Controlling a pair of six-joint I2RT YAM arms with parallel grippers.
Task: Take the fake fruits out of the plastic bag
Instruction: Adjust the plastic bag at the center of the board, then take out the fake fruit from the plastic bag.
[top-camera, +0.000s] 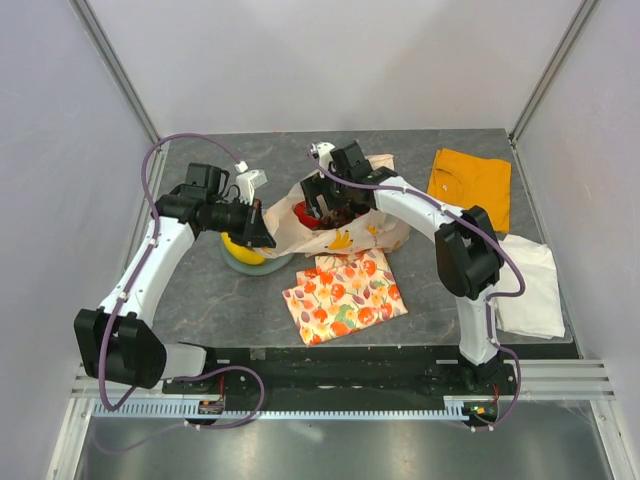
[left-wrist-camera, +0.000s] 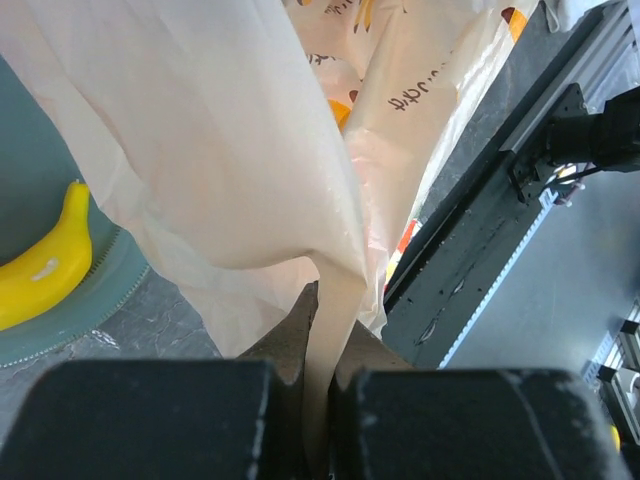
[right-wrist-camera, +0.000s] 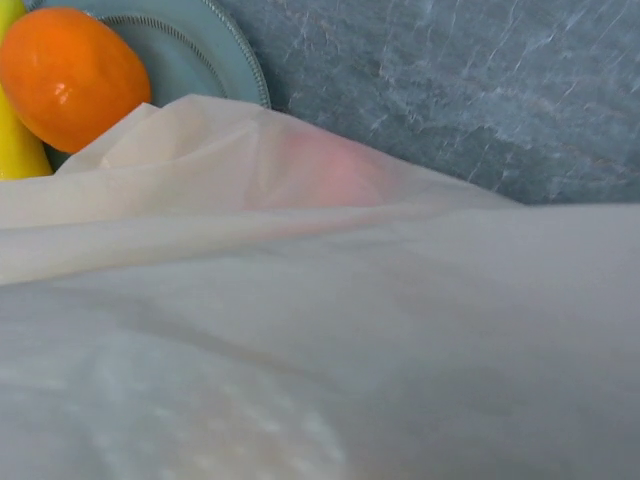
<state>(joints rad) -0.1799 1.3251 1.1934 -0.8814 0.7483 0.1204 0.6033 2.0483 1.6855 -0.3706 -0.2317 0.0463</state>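
Plastic bag (left-wrist-camera: 250, 150) pinched in left jaws, plain only from left wrist

L gripper (left-wrist-camera: 325, 345) pinched shut on fold of plastic bag (left-wrist-camera: 220, 130); film rose taut above jaws. Yellow banana (left-wrist-camera: 50, 265) lay on teal plate (left-wrist-camera: 115, 285) at left, partly behind bag. Grey surface (left-wrist-camera: 150, 325) beneath. Black rail (left-wrist-camera: 480, 230) on right.

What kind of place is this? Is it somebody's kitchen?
Probably a robot lab booth, not a kitchen. Plain white walls and metal posts box in a grey table, and a left arm and right arm, bolted to a rail at its near edge, work on a plastic bag.
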